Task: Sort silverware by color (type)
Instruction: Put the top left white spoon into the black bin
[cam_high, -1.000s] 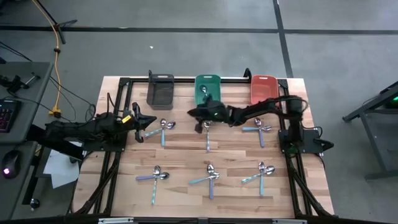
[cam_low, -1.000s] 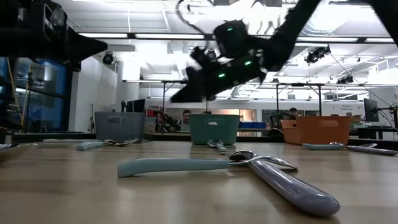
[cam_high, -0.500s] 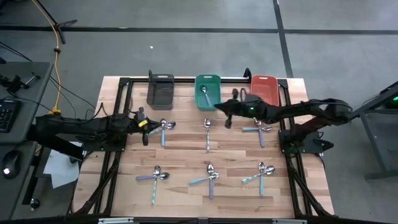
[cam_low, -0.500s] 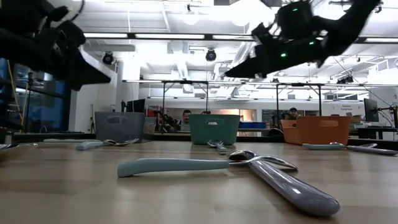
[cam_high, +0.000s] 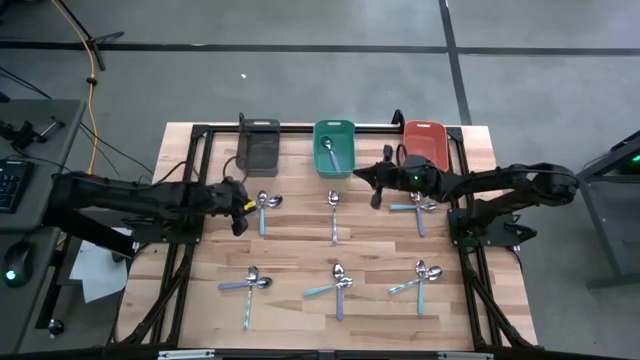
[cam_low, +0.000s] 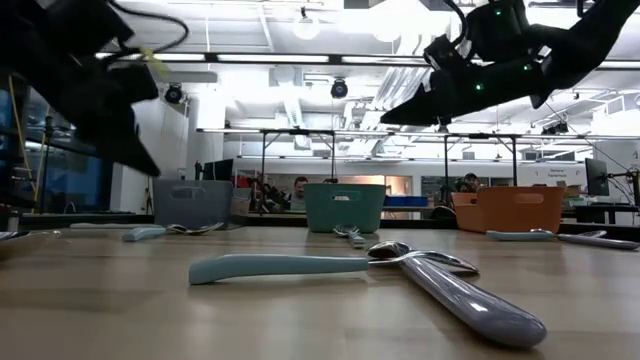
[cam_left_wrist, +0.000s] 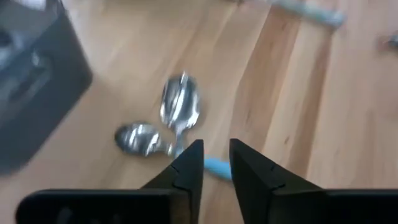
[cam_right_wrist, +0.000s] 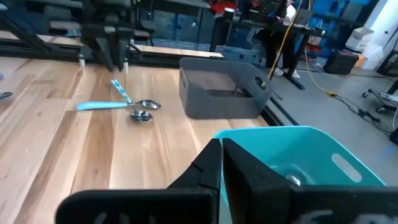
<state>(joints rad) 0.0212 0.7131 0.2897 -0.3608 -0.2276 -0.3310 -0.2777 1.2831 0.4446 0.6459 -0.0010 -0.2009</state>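
Observation:
Pairs of crossed spoons with pastel handles lie flat on the wooden table (cam_high: 300, 250) in two rows. My left gripper (cam_high: 238, 210) tilts down just left of the far-left pair (cam_high: 263, 205). In the left wrist view its fingers (cam_left_wrist: 214, 163) stand a little apart above those spoon bowls (cam_left_wrist: 180, 109), touching nothing. My right gripper (cam_high: 377, 188) hangs shut and empty over the table, between the teal bin (cam_high: 334, 147) and the orange bin (cam_high: 424, 143). One spoon (cam_high: 330, 150) lies inside the teal bin.
A dark grey bin (cam_high: 259, 145) stands at the far left of the bin row. A single spoon lies at the far middle (cam_high: 335, 210), further spoon pairs at the far right (cam_high: 415, 208) and along the near row (cam_high: 338, 280). A black frame (cam_high: 200, 160) runs along the table's edges.
My right gripper has drawn back from in front of the teal bin toward the table's right edge, staying shut and rising a little. My left gripper has moved toward the far-left spoon pair and tipped from nearly level to pointing diagonally down.

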